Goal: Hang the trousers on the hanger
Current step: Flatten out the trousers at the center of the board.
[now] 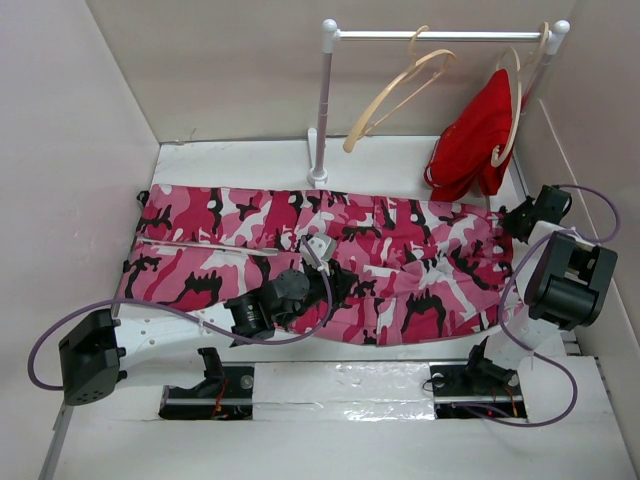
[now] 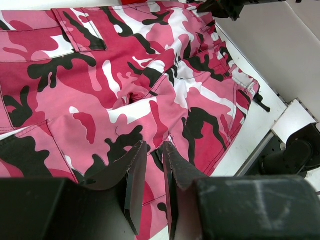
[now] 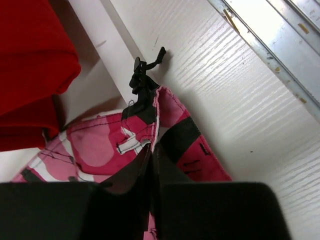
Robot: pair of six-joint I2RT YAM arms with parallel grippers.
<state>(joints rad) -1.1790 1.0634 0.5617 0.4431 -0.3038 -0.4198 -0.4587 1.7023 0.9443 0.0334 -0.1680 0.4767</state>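
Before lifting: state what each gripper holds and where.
Right gripper: trousers, pinched at their right-end edge. Left gripper: nearly shut over mid-trousers; a hold cannot be told.

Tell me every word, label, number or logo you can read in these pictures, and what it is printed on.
None can be read. No lettering, number or logo shows on the trousers, the hanger, the red garment, the rail, the left gripper or the right gripper. The marks on the trousers are only camouflage print.
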